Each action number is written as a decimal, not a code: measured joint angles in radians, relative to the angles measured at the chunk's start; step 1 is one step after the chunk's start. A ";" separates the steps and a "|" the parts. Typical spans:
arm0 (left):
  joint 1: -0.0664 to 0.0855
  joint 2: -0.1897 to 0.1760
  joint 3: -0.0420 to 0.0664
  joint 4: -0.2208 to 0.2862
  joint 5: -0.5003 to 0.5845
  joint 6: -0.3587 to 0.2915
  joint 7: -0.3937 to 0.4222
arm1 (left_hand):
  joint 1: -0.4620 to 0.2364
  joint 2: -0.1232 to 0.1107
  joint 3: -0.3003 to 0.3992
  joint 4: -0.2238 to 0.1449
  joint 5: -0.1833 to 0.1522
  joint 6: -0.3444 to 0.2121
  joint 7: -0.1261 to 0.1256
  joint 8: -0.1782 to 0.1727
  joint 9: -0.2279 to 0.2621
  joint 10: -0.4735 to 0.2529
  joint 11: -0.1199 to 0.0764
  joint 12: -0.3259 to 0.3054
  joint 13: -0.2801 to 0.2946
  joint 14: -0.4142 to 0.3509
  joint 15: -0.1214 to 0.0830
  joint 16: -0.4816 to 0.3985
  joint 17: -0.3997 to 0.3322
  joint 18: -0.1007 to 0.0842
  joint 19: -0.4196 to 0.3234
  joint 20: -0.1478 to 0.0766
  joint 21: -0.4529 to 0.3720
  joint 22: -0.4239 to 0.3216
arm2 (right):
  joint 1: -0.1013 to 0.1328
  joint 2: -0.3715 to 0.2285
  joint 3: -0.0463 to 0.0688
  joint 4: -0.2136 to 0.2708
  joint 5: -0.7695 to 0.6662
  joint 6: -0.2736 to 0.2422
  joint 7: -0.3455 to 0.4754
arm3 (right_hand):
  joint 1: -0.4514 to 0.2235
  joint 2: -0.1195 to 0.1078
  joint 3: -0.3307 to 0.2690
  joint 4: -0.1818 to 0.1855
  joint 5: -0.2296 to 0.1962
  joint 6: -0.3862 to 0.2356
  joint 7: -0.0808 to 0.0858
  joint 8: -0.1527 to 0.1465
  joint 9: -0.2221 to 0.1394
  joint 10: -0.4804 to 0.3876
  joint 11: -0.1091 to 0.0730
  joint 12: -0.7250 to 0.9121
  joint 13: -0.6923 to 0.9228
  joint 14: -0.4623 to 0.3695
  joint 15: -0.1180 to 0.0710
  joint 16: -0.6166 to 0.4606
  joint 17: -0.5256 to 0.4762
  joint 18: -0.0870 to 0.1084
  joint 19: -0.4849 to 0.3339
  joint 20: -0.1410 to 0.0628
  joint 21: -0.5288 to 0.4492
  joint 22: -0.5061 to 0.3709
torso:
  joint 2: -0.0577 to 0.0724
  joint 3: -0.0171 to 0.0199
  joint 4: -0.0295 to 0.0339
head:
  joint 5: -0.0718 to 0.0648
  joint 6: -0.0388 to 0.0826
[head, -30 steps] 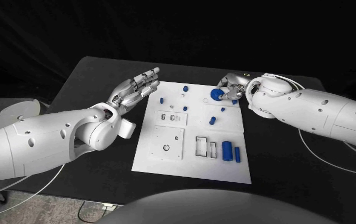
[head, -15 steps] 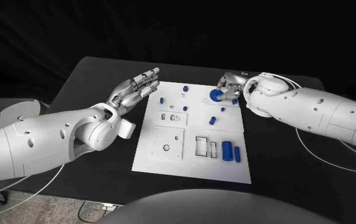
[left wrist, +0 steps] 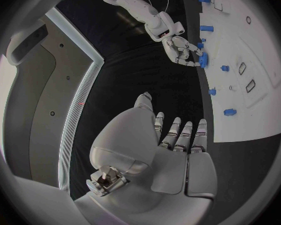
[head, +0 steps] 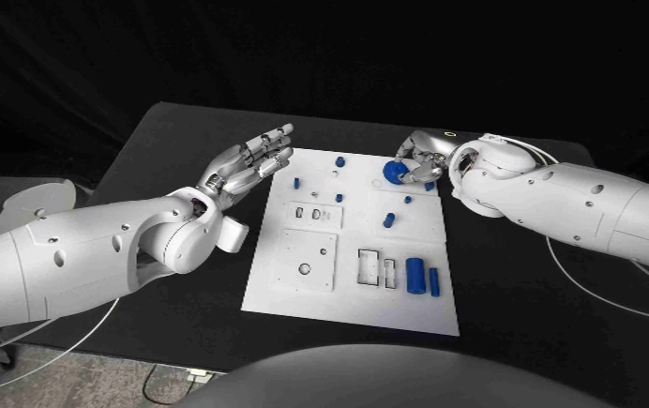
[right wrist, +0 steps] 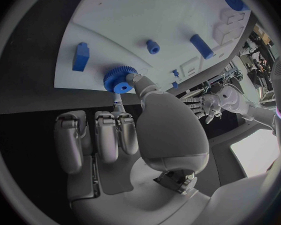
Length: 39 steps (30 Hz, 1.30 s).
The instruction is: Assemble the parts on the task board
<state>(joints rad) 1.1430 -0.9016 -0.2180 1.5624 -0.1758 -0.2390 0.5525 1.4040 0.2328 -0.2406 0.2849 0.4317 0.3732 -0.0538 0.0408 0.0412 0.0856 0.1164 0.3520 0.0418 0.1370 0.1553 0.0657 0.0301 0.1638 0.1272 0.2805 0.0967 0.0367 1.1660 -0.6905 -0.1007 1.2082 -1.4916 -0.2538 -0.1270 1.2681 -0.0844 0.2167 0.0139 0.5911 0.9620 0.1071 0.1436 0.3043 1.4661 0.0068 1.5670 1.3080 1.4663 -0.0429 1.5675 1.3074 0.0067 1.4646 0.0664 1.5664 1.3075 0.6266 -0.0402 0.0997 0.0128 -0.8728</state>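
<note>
Fingers [right wrist: 139, 83] of right hand [head: 422, 159] seemingly pinching blue gear [right wrist: 120, 79] — task board [head: 345, 286] far edge.

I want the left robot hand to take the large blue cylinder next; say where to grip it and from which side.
Grip the large blue cylinder across its round middle, coming down from above. It lies flat near the task board's near edge with its long axis running away from the robot. A slimmer blue bar lies close on its right, so fingers there have little room.

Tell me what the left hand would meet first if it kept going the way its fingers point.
Probably nothing: the left hand is open beside the task board, fingers aimed past its far left corner over bare table, though height is unclear.
</note>
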 measured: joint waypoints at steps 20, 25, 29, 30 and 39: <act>-0.001 -0.006 0.000 0.005 0.010 0.001 -0.004 | 0.000 0.000 0.000 0.000 0.000 0.000 0.000 0.000 0.000 0.004 0.004 0.005 0.001 0.000 0.000 0.004 0.001 0.000 0.004 0.004 0.000 0.000 | 0.048 0.091 0.002 0.050 0.019 0.012 0.007 | -0.052 -0.008 0.030 0.030 0.066 0.011 0.011 -0.021 0.000 0.001 0.015 0.000 0.000 0.000 0.007 0.000 0.001 0.000 0.000 0.007 0.000 0.000 | 0.000 0.0018 0.0035 | 0.001 0.000; -0.001 -0.008 0.000 0.010 0.012 0.001 -0.006 | 0.000 0.000 0.000 0.000 0.000 0.000 0.000 0.000 0.000 0.004 0.004 0.005 0.002 0.004 0.004 0.004 0.001 0.000 0.004 0.004 0.000 0.000 | 0.046 0.152 0.002 0.001 0.008 0.026 0.007 | -0.054 -0.009 0.031 0.031 0.066 0.012 0.012 -0.025 0.000 0.001 0.015 0.000 0.000 0.000 0.007 0.000 0.001 0.000 0.000 0.007 0.000 0.001 | 0.000 0.0028 0.0078 | -0.002 0.000; -0.001 -0.008 0.000 0.012 0.013 0.000 -0.006 | 0.000 0.000 0.000 0.000 0.000 0.000 0.000 0.000 0.000 0.004 0.004 0.005 0.002 0.004 0.004 0.004 0.001 0.000 0.004 0.004 0.000 0.000 | 0.037 0.197 0.002 -0.038 0.001 0.034 0.006 | -0.054 -0.009 0.031 0.031 0.066 0.016 0.016 -0.032 0.000 0.001 0.015 0.000 0.000 0.000 0.007 0.000 0.001 0.000 0.004 0.011 0.000 0.001 | 0.001 0.0030 0.0133 | -0.004 0.000; -0.001 -0.008 0.000 0.013 0.013 0.000 -0.006 | 0.000 0.000 0.000 0.000 0.000 0.001 0.001 0.000 0.000 0.004 0.004 0.005 0.002 0.004 0.004 0.004 0.001 0.000 0.004 0.004 0.000 0.000 | 0.034 0.209 0.002 -0.047 -0.002 0.037 0.006 | -0.054 -0.009 0.031 0.031 0.066 0.016 0.016 -0.032 0.000 0.001 0.015 0.000 0.000 0.000 0.007 0.000 0.000 0.000 0.004 0.011 0.000 0.001 | 0.001 0.0031 0.0145 | -0.004 0.000; -0.001 -0.008 0.000 0.017 0.014 -0.001 -0.007 | 0.000 0.000 0.000 0.000 0.000 0.004 0.004 0.000 0.000 0.007 0.007 0.005 0.002 0.004 0.004 0.004 0.001 0.000 0.004 0.004 0.000 0.000 | 0.016 0.262 0.002 -0.092 -0.022 0.047 0.006 | -0.055 -0.011 0.038 0.029 0.057 0.016 0.016 -0.038 0.000 0.001 0.015 0.000 0.000 0.000 0.007 0.000 0.000 0.000 0.004 0.011 0.000 0.000 | 0.003 0.0033 0.0190 | -0.004 0.000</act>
<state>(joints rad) 1.1425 -0.9095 -0.2182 1.5794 -0.1616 -0.2398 0.5453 1.4039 0.2328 -0.2406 0.2849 0.4317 0.3770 -0.0502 0.0408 0.0412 0.0929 0.1236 0.3566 0.0436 0.1405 0.1589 0.0697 0.0309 0.1636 0.1308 0.2841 0.0967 0.0367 1.1820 -0.4284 -0.0982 1.1159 -1.5134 -0.2068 -0.1209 1.2132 -0.0951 0.2549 0.0429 0.6484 0.9780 0.1229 0.1052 0.3043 1.4668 0.0217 1.5670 1.3075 1.4663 -0.0359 1.5675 1.3078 0.0067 1.4682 0.0771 1.5664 1.3080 0.6292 -0.0369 0.1187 0.0084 -0.8727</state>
